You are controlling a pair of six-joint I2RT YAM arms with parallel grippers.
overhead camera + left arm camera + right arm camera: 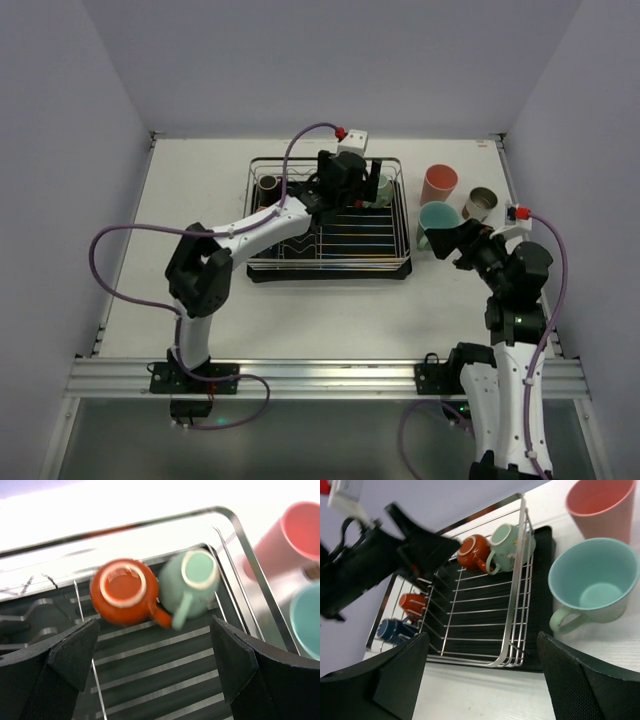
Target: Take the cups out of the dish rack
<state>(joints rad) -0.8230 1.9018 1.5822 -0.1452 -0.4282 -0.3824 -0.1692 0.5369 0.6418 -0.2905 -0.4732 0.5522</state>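
The silver wire dish rack (262, 262) sits mid-table on its black tray. My left gripper (352, 190) hovers open and empty over its far right corner, just above an upside-down orange mug (122, 590) and a mint-green mug (192, 582). A dark cup (268, 184) stands at the rack's far left. The right wrist view shows another orange cup (412, 602) and a blue cup (392, 629) among the dividers. A pink tumbler (440, 183), a mint mug (437, 222) and a metal cup (481, 203) stand on the table right of the rack. My right gripper (456, 242) is open and empty beside them.
The rack's rim wire (240, 525) runs close to the right of my left fingers. The table's right edge (520, 215) lies just beyond the metal cup. White walls close off the back and sides.
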